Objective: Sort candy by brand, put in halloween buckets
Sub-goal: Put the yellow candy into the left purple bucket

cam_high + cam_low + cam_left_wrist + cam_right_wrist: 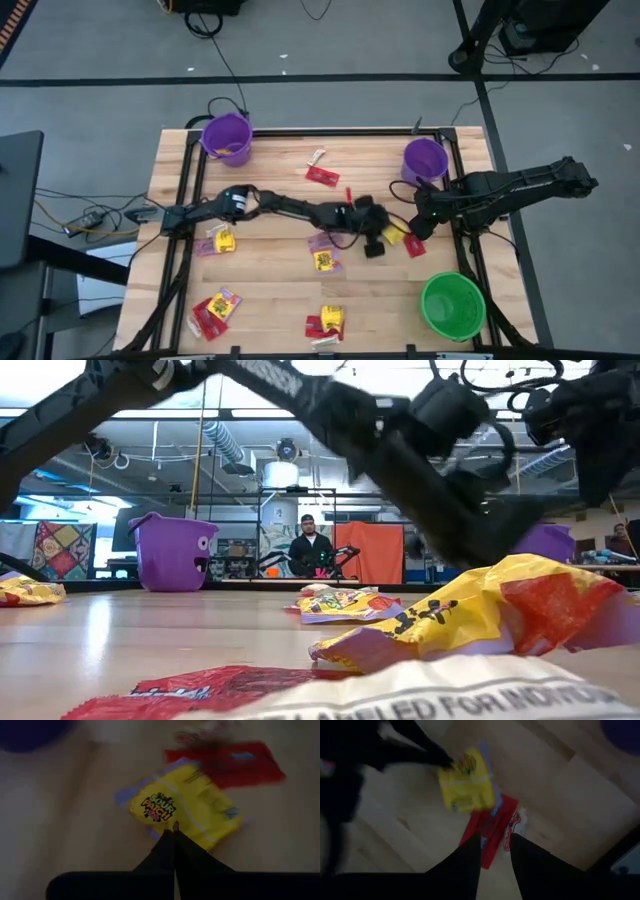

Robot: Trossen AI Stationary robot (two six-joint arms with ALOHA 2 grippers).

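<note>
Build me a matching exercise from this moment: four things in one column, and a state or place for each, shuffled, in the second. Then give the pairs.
Things
1. left gripper
2. right gripper
3. green bucket
4. yellow candy packet

States or places
A. at the table's near right corner, by the right arm's side
B. fingers apart, over a red packet
C. fingers pressed together on the yellow packet's edge
D. lying partly over a red packet, between the two grippers

Pairs: 1-C, 2-B, 3-A, 4-D
</note>
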